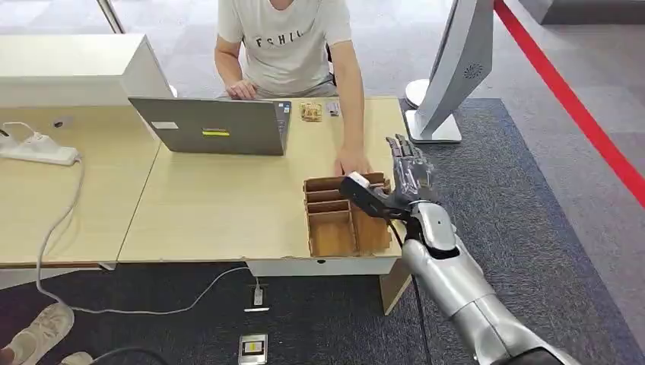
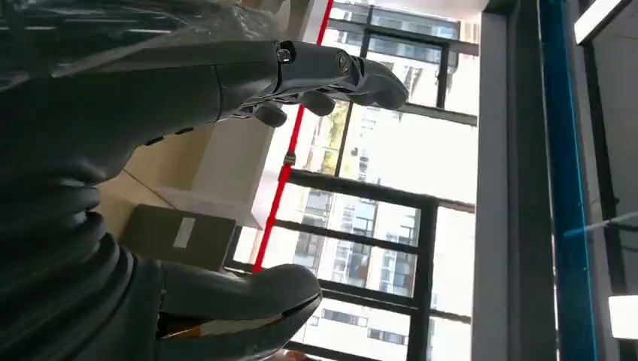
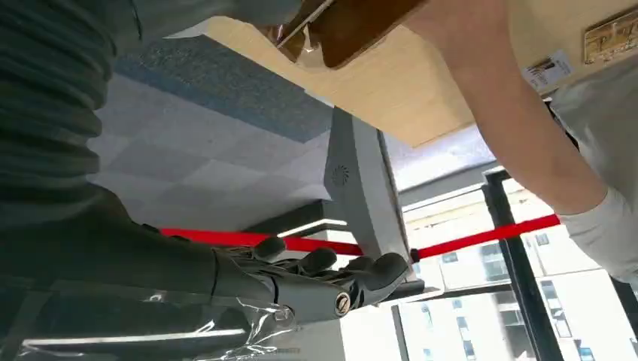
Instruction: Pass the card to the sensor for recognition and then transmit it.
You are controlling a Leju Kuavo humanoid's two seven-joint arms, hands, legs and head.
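1. A light wooden bench (image 1: 213,205) carries a brown cardboard organiser box with several open compartments (image 1: 342,217) near its right front corner; dividers split it into narrow slots at the back and wider ones at the front. What lies inside them cannot be told from the head view.
2. The right robot hand (image 1: 407,163) is raised beside the right edge of the box, its dark fingers (image 1: 401,152) stretched upward and apart, gripping nothing; its thick thumb (image 1: 369,194) juts over the box's back slots. In the right wrist view the same hand (image 3: 316,282) has its fingers extended with nothing between them.
3. The left robot hand (image 2: 323,75) also has its fingers out straight and its thumb (image 2: 248,289) held apart, with nothing in its grasp.
4. A person in a pale grey T-shirt (image 1: 285,42) sits behind the bench; one of their hands (image 1: 352,162) rests at the back edge of the box, touching it, and a small white piece shows just by it, too small to say whether it is the card.
5. A grey open laptop (image 1: 213,125) stands at the bench's far side, a white power strip (image 1: 38,148) lies to the left, and a white curved stand (image 1: 456,68) rises from the carpet to the right.
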